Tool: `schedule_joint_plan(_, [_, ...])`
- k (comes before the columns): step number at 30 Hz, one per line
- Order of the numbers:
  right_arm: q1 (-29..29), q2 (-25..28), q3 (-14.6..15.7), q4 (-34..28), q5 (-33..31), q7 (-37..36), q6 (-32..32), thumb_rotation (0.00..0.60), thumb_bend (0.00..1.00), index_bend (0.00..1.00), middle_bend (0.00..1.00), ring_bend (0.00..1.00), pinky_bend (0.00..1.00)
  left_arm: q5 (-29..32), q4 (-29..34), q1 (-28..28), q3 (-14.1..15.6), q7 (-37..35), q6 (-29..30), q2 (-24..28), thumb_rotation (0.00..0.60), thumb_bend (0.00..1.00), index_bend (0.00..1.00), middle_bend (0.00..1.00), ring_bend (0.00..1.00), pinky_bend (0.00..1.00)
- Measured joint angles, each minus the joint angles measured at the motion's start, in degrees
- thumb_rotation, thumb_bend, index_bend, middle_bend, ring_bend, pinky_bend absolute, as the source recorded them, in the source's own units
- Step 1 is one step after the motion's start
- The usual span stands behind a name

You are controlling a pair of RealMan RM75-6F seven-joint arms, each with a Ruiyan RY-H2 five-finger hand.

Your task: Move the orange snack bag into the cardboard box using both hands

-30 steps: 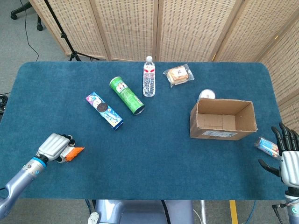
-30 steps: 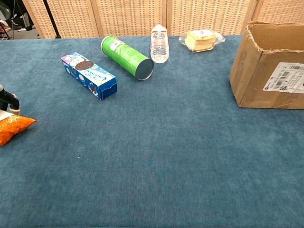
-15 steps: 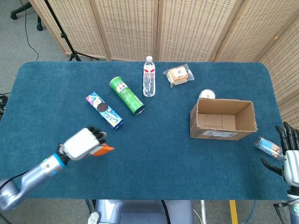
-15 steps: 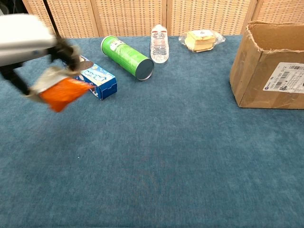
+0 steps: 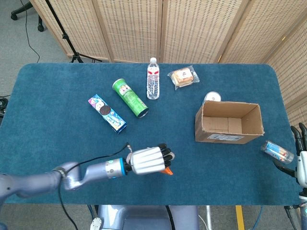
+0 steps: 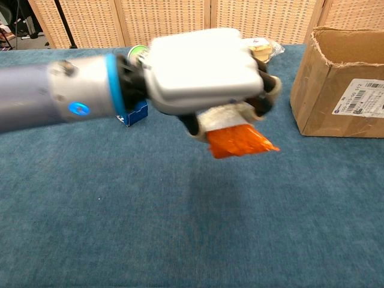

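Left hand (image 6: 204, 72) raised above the blue table (image 5: 57, 91), fingers (image 5: 165, 154) curled around the orange snack bag (image 6: 240, 141). Bag gripped at its upper end; orange tail projecting below and beyond the fingertips, clear of the cloth in the chest view. In the head view only a small orange corner visible under the fingers. Left forearm extended across the near part of the table, back of the hand uppermost.

Cardboard box (image 5: 229, 122) open-topped, well beyond the fingertips of the left hand, toward the right side of the table. Interior visible from the head view; nothing seen inside.

Right hand (image 5: 300, 160) at the right table edge, only partly in frame. Fingers (image 5: 292, 134) extended and spread apart, holding nothing. Small clear plastic tube (image 5: 277, 151) lying just beside those fingers, on the side toward the box; contact not determinable.

Behind the left hand, away from the fingertips: blue cookie box (image 5: 107, 113), green chip can (image 5: 130, 98) on its side, water bottle (image 5: 152, 79) lying flat, wrapped sandwich pack (image 5: 183, 77). Small white round item (image 5: 213, 97) just behind the box's far wall, identity unclear.
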State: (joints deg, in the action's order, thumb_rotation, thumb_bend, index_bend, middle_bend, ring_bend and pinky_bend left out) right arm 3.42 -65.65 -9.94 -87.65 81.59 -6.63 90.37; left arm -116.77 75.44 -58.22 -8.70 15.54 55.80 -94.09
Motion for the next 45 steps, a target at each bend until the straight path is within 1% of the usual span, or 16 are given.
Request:
schedule_joint_plan(1, [-0.01,0.06,-0.05,0.03,-0.11,-0.18,-0.07,0.6,0.0,0.0,0.0,0.0,0.03,0.45,-1.37,-0.59,-0.18,0.71,-0.58,-1.52,0.6,0.0,0.09,0.02,0.06,0.36])
schedule_joint_plan(2, [-0.03,0.16,-0.11,0.09,-0.27,-0.47,-0.18,0.6,0.0,0.0,0.0,0.0,0.03,1.31,-2.75,-1.23,-0.36,1.59,-1.24,-3.21,0.6,0.0,0.02,0.0,0.01,0.29])
schedule_joint_plan(4, [-0.05,0.29,-0.2,0.2,-0.47,-0.82,-0.31,0.6,0.0,0.0,0.0,0.0,0.03,2.49,-3.54,-1.88,-0.46,2.12,-1.55,-4.48,0.6,0.0,0.0,0.0,0.0,0.23])
schedule_joint_plan(9, [-0.12,0.56,-0.39,0.37,-0.9,-1.48,-0.64,0.6,0.0,0.0,0.0,0.0,0.03,2.7,-3.63,-2.67,0.0,1.07,1.13,-4.23,0.6,0.0,0.0,0.0,0.0,0.23])
schedule_joint_plan(12, [-0.11,0.61,-0.13,0.19,-0.36,-1.24,-0.65,0.6,0.0,0.0,0.0,0.0,0.03,2.78,-2.41,-2.06,0.15,0.41,4.36,-2.19,0.6,0.0,0.0,0.0,0.0,0.23])
schedule_joint_plan(16, [-0.04,0.69,0.51,0.14,0.89,-0.8,-0.64,0.6,0.0,0.0,0.0,0.0,0.03,3.1,0.77,0.31,0.82,-0.93,9.84,3.68,0.6,0.0,0.0,0.0,0.0,0.23])
schedule_joint_plan(19, [0.15,0.9,1.11,0.3,2.35,-0.81,-0.76,0.6,0.0,0.0,0.0,0.0,0.03,3.93,3.57,3.2,1.84,-2.38,12.78,9.79,0.6,0.0,0.0,0.0,0.0,0.23])
schedule_joint_plan(22, [0.38,1.04,1.65,0.73,4.67,-1.3,-0.25,0.6,0.0,0.0,0.0,0.0,0.03,5.82,5.83,7.5,3.19,-4.49,16.43,16.42,0.6,0.0,0.0,0.0,0.0,0.23])
schedule_joint_plan(23, [0.51,1.0,1.87,1.14,5.92,-1.5,0.2,0.6,0.0,0.0,0.0,0.0,0.03,7.18,6.6,9.82,3.81,-5.92,18.14,19.08,0.6,0.0,0.0,0.0,0.0,0.23])
schedule_joint_plan(26, [1.02,0.83,2.59,2.68,9.41,-1.97,1.2,0.6,0.0,0.0,0.0,0.0,0.03,11.69,7.95,16.08,5.44,-11.02,22.03,24.48,0.6,0.0,0.0,0.0,0.0,0.2])
schedule_joint_plan(29, [1.99,0.66,3.49,4.69,13.25,-2.68,1.86,0.6,0.0,0.0,0.0,0.0,0.03,17.12,8.77,21.94,6.97,-16.74,24.82,27.71,0.6,0.0,0.0,0.0,0.0,0.14])
schedule_joint_plan(32, [3.78,0.62,4.66,7.37,18.3,-4.02,2.27,0.6,0.0,0.0,0.0,0.0,0.03,22.98,10.98,27.38,8.49,-20.84,26.15,31.2,0.6,0.0,0.0,0.0,0.0,0.03])
schedule_joint_plan(34, [4.87,0.7,5.23,8.51,20.75,-4.59,2.35,0.6,0.0,0.0,0.0,0.0,0.03,26.38,13.1,30.38,9.53,-22.42,26.47,34.17,0.6,0.0,0.0,0.0,0.0,0.0])
schedule_joint_plan(38, [8.26,1.45,6.88,9.78,26.82,-5.39,2.0,0.6,0.0,0.0,0.0,0.0,0.03,31.49,18.37,35.67,12.12,-25.17,26.18,40.88,0.6,0.0,0.0,0.0,0.0,0.0])
schedule_joint_plan(40, [9.84,2.14,7.53,8.95,29.4,-4.96,1.28,0.6,0.0,0.0,0.0,0.0,0.03,33.23,20.07,37.44,12.99,-26.06,25.78,43.05,0.6,0.0,0.0,0.0,0.0,0.0])
schedule_joint_plan(45, [14.53,3.97,8.75,3.23,35.05,-0.97,-3.07,0.6,0.0,0.0,0.0,0.0,0.03,36.12,23.17,41.41,14.43,-28.38,24.67,46.45,0.6,0.0,0.0,0.0,0.0,0.0])
